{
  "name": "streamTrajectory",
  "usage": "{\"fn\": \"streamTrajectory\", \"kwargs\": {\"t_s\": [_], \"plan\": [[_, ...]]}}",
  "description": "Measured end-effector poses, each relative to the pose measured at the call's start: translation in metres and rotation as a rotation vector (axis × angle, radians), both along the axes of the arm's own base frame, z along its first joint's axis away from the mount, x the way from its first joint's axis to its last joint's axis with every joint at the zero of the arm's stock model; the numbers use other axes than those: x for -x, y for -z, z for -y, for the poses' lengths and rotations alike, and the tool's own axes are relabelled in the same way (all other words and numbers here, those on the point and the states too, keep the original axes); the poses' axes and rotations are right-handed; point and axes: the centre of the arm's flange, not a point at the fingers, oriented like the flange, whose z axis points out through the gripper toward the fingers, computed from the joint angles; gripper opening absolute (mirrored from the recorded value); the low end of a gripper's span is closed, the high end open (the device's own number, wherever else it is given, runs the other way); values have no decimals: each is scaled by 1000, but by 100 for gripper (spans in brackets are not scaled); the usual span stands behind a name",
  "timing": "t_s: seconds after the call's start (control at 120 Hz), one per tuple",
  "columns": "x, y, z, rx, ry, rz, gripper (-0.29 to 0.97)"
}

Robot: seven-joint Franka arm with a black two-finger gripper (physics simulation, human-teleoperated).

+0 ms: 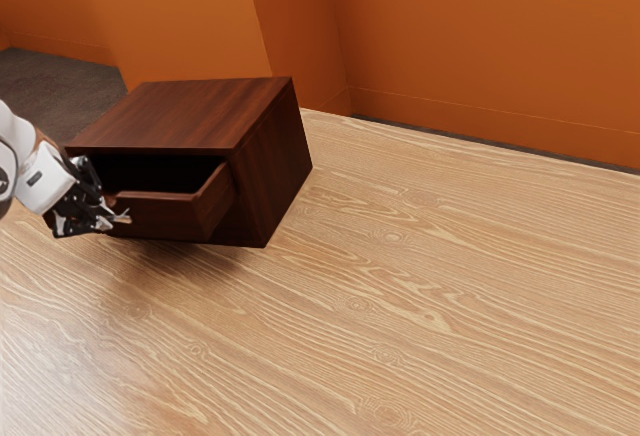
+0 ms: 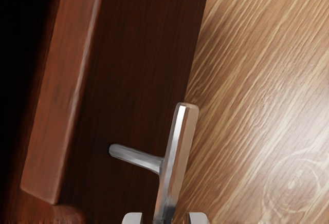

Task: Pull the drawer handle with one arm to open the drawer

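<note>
A dark brown wooden cabinet [image 1: 215, 116] stands on the table, and its drawer [image 1: 175, 211] is pulled partway out toward the exterior view's left, leaving a dark opening above it. My black gripper [image 1: 106, 218] is at the drawer front, open around the silver drawer handle [image 1: 120, 218]. In the wrist view the metal handle bar [image 2: 176, 152] runs up from between my two fingertips [image 2: 132, 218], held off the drawer front [image 2: 133, 80] by a short post [image 2: 134, 157].
The light wood-grain table [image 1: 420, 286] stretches wide to the exterior view's right and front. Orange walls [image 1: 480, 36] rise behind the cabinet, with grey floor [image 1: 50, 86] at the far left.
</note>
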Motion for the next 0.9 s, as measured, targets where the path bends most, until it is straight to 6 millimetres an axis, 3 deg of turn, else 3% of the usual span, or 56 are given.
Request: {"fn": "streamTrajectory", "kwargs": {"t_s": [0.175, 0.683, 0.817, 0.9], "plan": [[7, 4, -4, 9, -11, -8, 1], [35, -4, 15, 6, -9, 5, -1], [44, -21, 30, -8, 7, 20, 0], [57, -56, 57, -74, 39, 39, 0]]}}
